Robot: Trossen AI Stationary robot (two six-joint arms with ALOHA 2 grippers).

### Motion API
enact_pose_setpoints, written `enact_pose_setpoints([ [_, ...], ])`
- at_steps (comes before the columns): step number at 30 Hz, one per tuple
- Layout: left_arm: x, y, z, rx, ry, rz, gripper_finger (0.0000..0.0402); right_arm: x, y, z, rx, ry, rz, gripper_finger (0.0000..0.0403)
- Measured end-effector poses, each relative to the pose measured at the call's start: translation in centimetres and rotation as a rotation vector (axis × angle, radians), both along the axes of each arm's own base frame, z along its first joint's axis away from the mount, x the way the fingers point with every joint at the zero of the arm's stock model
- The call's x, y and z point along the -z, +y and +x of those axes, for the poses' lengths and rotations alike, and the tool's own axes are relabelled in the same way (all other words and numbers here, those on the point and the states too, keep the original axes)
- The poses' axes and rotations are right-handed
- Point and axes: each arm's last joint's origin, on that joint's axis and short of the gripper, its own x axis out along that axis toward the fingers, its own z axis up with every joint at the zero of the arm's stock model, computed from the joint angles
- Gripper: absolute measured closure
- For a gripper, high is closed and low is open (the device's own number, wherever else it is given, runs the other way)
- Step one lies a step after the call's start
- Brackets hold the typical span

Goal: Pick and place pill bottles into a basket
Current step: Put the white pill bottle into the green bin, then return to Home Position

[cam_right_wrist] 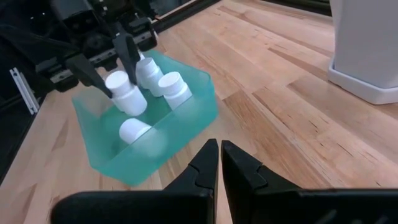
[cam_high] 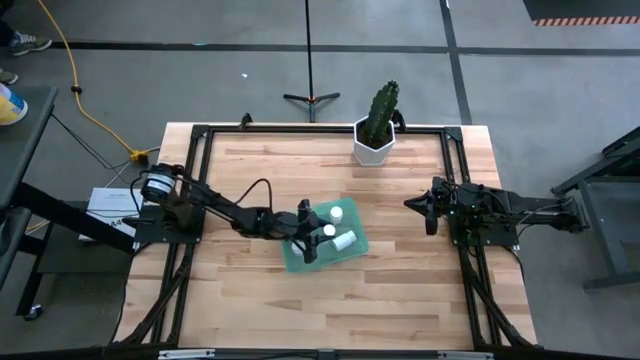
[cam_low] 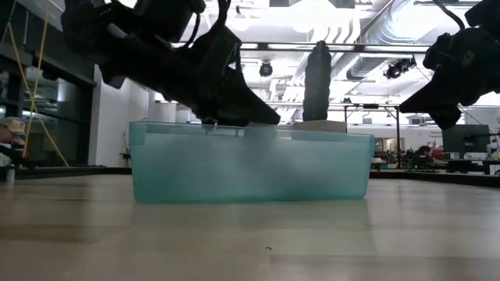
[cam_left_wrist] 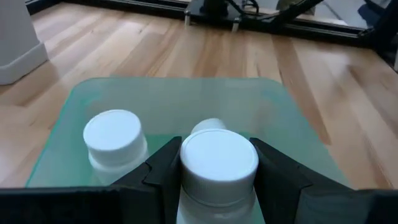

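nearest us in the low view stood the basket, a translucent teal-green tray near the middle of the wooden table; above it hung the left gripper, its fingers clamped on either side of a white pill bottle held over the tray; we counted three more pill bottles already lying or standing inside the basket; farther off, the right gripper waited near the table's right side, its fingers pressed together on nothing; beyond, at the far edge, stood a cactus in a white pot
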Motion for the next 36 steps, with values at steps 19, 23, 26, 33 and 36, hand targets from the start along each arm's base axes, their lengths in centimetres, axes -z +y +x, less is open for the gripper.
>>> enact_pose_setpoints([
  [19,1.1,0.0,0.2,-0.029,0.017,-0.015,0.0155,0.0,0.0,0.0,0.000,0.000,0.000,0.0391],
  [23,1.1,0.0,0.2,-0.032,0.011,-0.022,0.0130,0.0,0.0,0.0,0.000,0.000,0.000,0.0391],
  [26,1.1,0.0,0.2,-0.033,0.011,-0.024,0.0137,0.0,0.0,0.0,0.000,0.000,0.000,0.0391],
  [33,-1.0,0.0,0.6,-0.029,-0.054,-0.025,0.0196,0.0,0.0,0.0,0.000,0.000,0.000,0.0391],
  [36,-3.1,0.0,0.7,-0.027,-0.121,-0.021,0.0236,0.0,0.0,0.0,-0.001,0.000,0.000,0.0391],
])
